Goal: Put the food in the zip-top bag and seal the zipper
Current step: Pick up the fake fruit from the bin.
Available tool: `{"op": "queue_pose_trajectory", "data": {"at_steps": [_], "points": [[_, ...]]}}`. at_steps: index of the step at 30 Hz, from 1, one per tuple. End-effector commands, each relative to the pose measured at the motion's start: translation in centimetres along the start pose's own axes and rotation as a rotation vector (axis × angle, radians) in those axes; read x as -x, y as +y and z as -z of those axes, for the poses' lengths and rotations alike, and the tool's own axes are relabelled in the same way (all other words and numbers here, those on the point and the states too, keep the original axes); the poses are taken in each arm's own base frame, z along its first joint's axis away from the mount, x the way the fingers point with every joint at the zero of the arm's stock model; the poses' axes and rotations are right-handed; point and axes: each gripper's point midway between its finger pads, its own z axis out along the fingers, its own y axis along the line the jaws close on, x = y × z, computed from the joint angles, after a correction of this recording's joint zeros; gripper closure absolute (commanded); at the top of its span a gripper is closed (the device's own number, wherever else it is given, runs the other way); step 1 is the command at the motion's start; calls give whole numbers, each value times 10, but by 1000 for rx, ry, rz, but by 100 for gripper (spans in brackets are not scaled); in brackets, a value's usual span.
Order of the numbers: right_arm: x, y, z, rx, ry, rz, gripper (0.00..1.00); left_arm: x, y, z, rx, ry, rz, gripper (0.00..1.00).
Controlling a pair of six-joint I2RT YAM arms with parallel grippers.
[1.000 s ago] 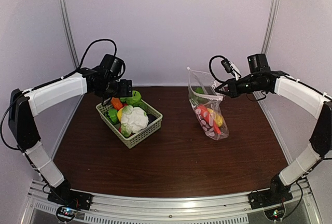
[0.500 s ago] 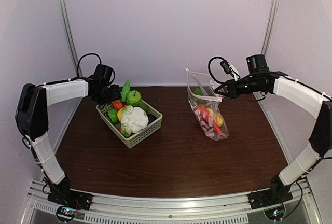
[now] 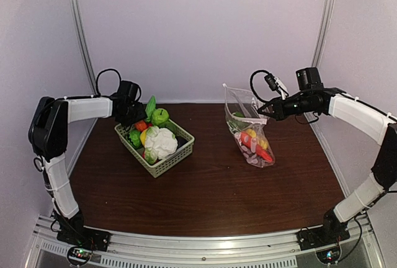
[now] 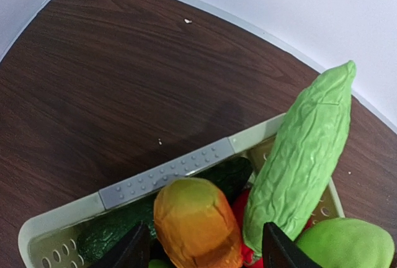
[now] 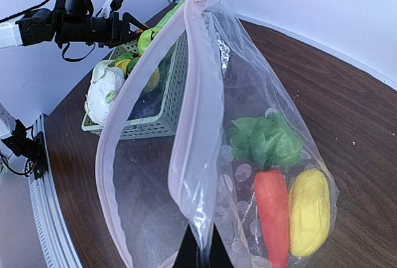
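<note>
The zip-top bag hangs open from my right gripper, which is shut on its pale pink zipper strip. Inside the bag lie a red-orange carrot-like piece with a green leafy top and a yellow piece. My left gripper is open at the basket's far left corner. In the left wrist view it straddles an orange-green piece, beside a long light-green gourd and a round green piece. The white cauliflower lies in the basket.
The pale green lattice basket stands left of centre with several toy foods in it. Its rim with a grey grip strip shows in the left wrist view. Walls close the back and both sides.
My left arm has swung left and lowered its gripper to the basket's far left corner. The food in the bag has slid a little lower. My right gripper has barely moved.
</note>
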Motion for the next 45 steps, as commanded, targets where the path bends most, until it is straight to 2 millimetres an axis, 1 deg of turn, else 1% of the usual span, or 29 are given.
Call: {"op": "queue_pose_trajectory", "data": {"at_steps": [1,2,4,6,7,9,10,11,15,18,19,23,25,27,29,31,33,35,39,42,43,45], "points": [[1,2,4,-18,-7,10,100,13,7,-17,18,-44,52,40],[1,3,4,-18,-7,11,100,12,8,-19,16,-42,54,42],[0,3,4,-19,-5,11,100,12,8,-22,8,-40,58,53],[0,3,5,-21,-6,12,100,13,6,-21,2,-41,61,61],[0,3,5,-21,-6,12,100,14,6,-19,-2,-42,65,63],[-1,3,4,-19,-6,9,100,18,5,-13,-4,-53,74,70],[-1,3,4,-18,-7,7,100,22,6,-7,-3,-63,83,75],[-1,3,4,-17,-7,6,100,26,6,-1,-5,-73,89,78],[0,3,4,-14,-9,7,100,48,1,33,-36,-129,93,80],[-1,3,2,-8,-9,6,100,65,-4,56,-53,-181,24,79],[-2,2,1,-8,-8,4,100,69,-6,61,-57,-184,-1,79],[-1,1,-1,-4,-1,-1,100,74,-3,80,-18,-149,-96,79],[0,1,-1,-2,0,-2,100,77,2,94,-1,-150,-120,80],[1,1,-1,-3,-4,0,100,81,2,112,-19,-177,-120,80],[1,1,-2,-2,0,-1,100,86,-14,134,-129,-217,-121,80],[0,1,-4,1,5,-1,100,86,-49,162,-319,-254,-142,80],[0,3,-5,4,10,2,100,84,-89,194,-502,-307,-178,80],[3,5,-4,8,9,8,100,75,-138,232,-681,-359,-246,79],[9,12,-3,18,12,19,100,50,-212,288,-925,-408,-347,79],[16,18,-2,24,15,33,100,30,-253,323,-1104,-441,-367,79],[18,20,-3,28,17,35,100,23,-264,330,-1148,-442,-369,78],[22,23,-6,43,23,32,100,12,-284,338,-1213,-429,-375,78]]}}
